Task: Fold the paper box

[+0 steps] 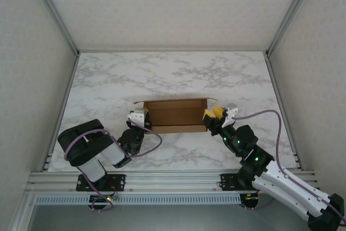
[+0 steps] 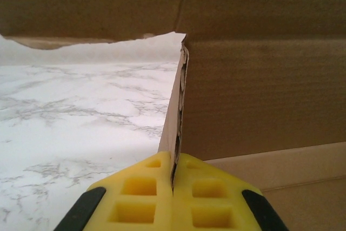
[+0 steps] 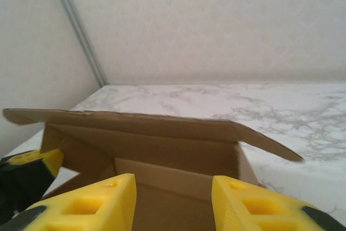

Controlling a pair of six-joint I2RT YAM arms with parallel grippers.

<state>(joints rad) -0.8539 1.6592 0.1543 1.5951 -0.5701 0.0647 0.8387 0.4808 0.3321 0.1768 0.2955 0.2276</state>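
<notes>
left gripper [image 2: 173, 172] noted clamped on the left end wall of the paper box [image 1: 175, 114], cardboard edge pinched between its yellow pads [image 2: 140, 193]. right gripper [image 3: 173, 190] noted with jaws apart at the box's right end, nothing seen held between them. step judged: end walls to be stood up and tucked. for a clean fold, the left pinch is best held firm as an anchor, and the right end wall taken low near its crease and pressed inward, so no panel is buckled. box found open-topped on the marble table [image 1: 108, 79], between the 2 grippers, a flap at its far edge spread outward.
</notes>
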